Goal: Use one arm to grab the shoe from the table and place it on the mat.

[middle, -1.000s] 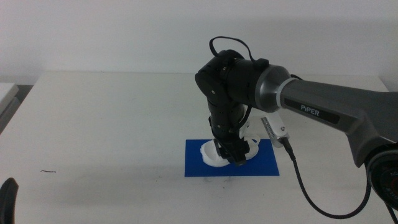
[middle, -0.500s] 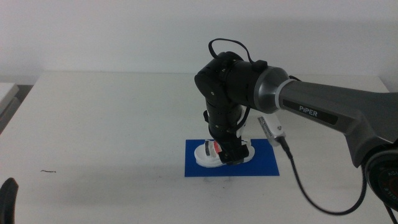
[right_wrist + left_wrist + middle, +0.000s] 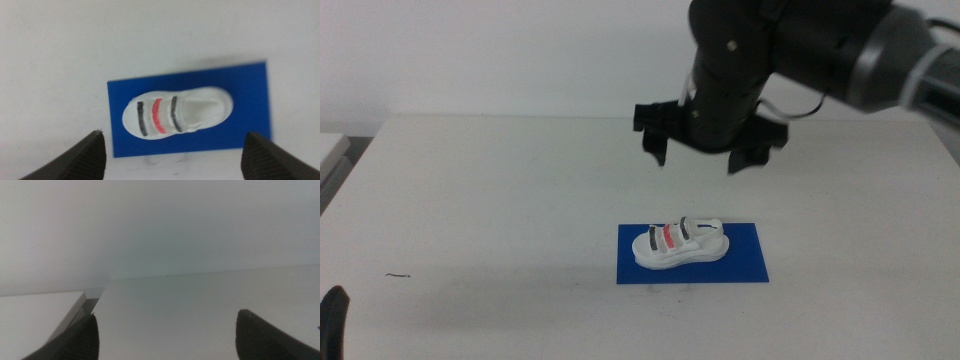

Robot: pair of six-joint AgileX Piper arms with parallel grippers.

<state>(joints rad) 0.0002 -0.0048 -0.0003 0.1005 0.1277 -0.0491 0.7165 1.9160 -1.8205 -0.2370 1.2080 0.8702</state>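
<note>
Plain white wall (image 3: 500,55), second white surface (image 3: 330,150) at left, even light

The shoe (image 3: 679,243) at lower centre is seen as smooth white moulded plastic, faintly glossy, with matt straps; the mat (image 3: 692,253) beneath is shown as flat, matt blue sheet; the table (image 3: 500,200) is rendered smooth, matt white; the arm (image 3: 790,50), upper right, is finished in satin black and grey casing.

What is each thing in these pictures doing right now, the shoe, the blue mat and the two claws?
shoe: upright on its sole, lying on the mat, not held.
mat: flat on the table, shoe inside its edges.
right gripper: open, empty, raised above the shoe.
left gripper: open, empty, waiting at the table's near left edge.
</note>
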